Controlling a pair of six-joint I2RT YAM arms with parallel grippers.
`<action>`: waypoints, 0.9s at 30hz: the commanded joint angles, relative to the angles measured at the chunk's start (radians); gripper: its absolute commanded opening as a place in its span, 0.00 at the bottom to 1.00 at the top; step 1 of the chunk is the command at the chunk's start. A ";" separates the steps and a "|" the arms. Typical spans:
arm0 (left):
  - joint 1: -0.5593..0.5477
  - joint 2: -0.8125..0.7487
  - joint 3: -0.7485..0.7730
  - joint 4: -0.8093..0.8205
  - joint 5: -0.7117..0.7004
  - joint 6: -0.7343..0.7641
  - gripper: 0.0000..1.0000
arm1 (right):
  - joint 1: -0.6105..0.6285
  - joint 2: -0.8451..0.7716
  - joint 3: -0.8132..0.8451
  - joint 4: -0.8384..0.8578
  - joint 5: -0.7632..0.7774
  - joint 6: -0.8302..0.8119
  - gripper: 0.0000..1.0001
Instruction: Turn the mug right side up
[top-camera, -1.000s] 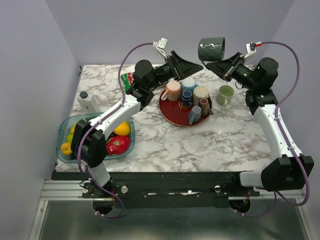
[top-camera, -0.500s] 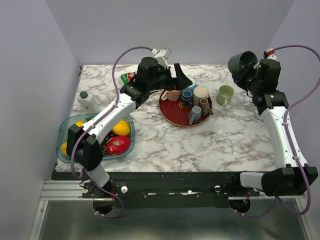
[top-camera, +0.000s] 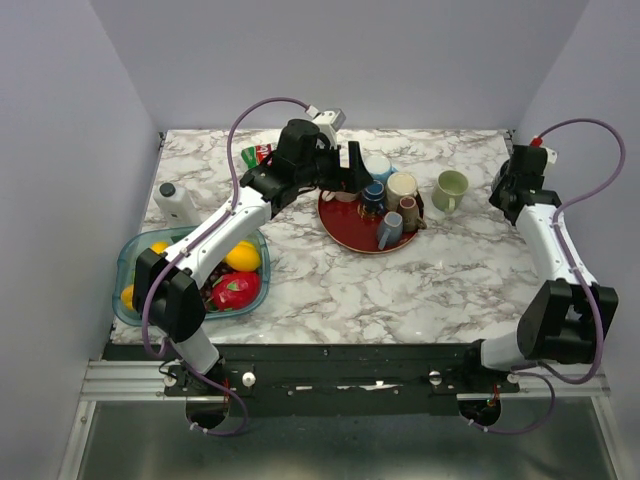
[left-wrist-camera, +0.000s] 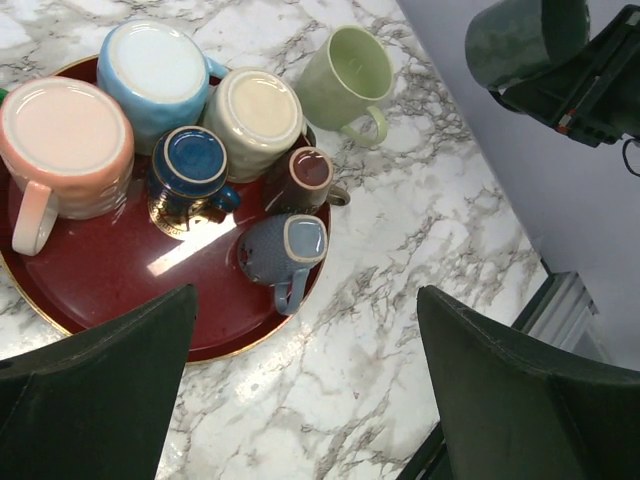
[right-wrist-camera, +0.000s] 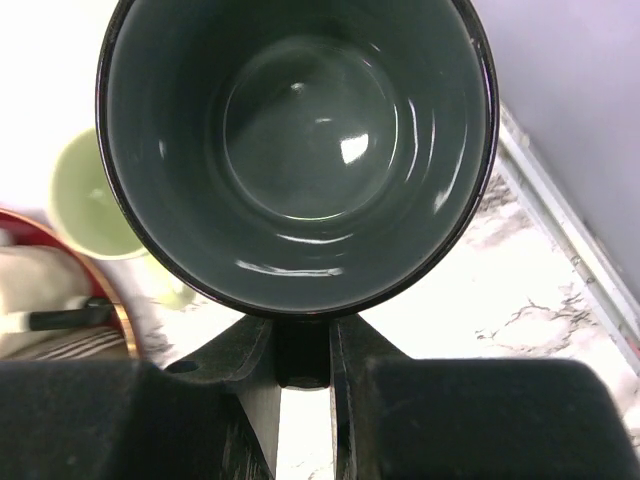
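Your right gripper (right-wrist-camera: 303, 362) has the dark mug (right-wrist-camera: 300, 150). Its jaws are drawn in to a narrow gap and pinch the mug at the side nearest the wrist camera. They pinch the handle, not the wall. The mug's mouth faces straight into that camera, the glossy inside and round bottom in full view, with the marble table (right-wrist-camera: 520, 290) behind it. It hangs near the table's far right edge, just past the green mug (right-wrist-camera: 85, 195), which stands mouth up beside the tray (right-wrist-camera: 118, 318).

From the left wrist you see the same dark mug (left-wrist-camera: 525, 40) at the upper right, against the wall, with the right gripper (left-wrist-camera: 590, 90) behind it.

Your left gripper (left-wrist-camera: 305, 390) holds nothing. Its jaws are spread as wide as they go and it hovers over the red tray (left-wrist-camera: 120, 270). On the tray sit six mugs, most of them bottom up, and the grey-blue one (left-wrist-camera: 280, 250) stands bottom up too at the near rim.
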 joint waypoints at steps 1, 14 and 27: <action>0.000 -0.029 -0.015 -0.025 -0.036 0.064 0.99 | -0.005 0.053 0.003 0.132 0.018 -0.021 0.01; 0.000 -0.003 -0.045 -0.041 -0.027 0.121 0.99 | -0.048 0.300 0.057 0.190 -0.135 -0.104 0.01; 0.000 0.063 -0.044 -0.048 -0.028 0.144 0.99 | -0.052 0.469 0.152 0.184 -0.194 -0.204 0.01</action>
